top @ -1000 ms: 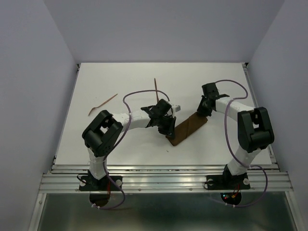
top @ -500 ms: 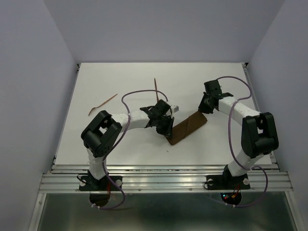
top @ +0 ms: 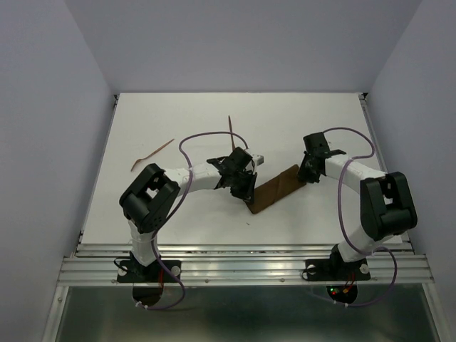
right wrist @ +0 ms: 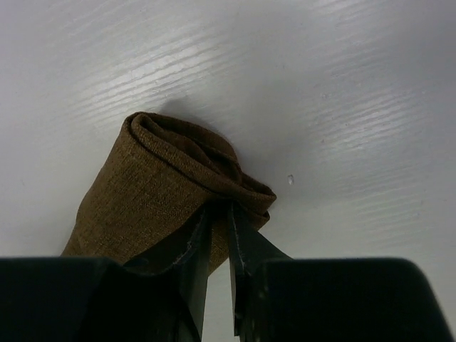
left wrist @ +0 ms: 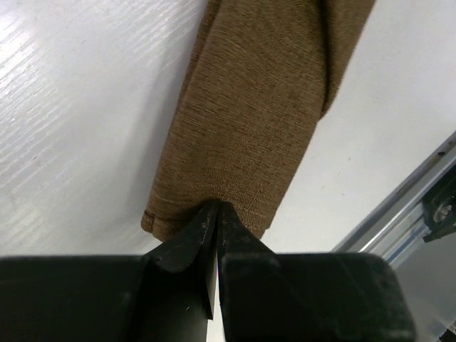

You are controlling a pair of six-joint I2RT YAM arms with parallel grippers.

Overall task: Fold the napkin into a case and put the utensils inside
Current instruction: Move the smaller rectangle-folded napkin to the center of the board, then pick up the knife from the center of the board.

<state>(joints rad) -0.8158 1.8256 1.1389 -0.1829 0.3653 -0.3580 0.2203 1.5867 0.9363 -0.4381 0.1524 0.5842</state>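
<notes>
My right hand [top: 307, 172] has shifted toward the front, pressing on the case's [top: 276, 189] far end; my left hand [top: 249, 195] presses on the near end. The utensils [top: 151, 153] lie outside, uninserted.

Both arms reach inward, wrists tipped down — left gripper [left wrist: 216, 214] pinched tight, right gripper [right wrist: 219, 212] clamped, fingers nearly touching.

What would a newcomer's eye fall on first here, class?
The folded brown napkin, diagonal at centre, pressed down at its near end by the left gripper and at its far end by the right gripper. Two thin reddish utensils lie loose farther back, left of centre.
</notes>
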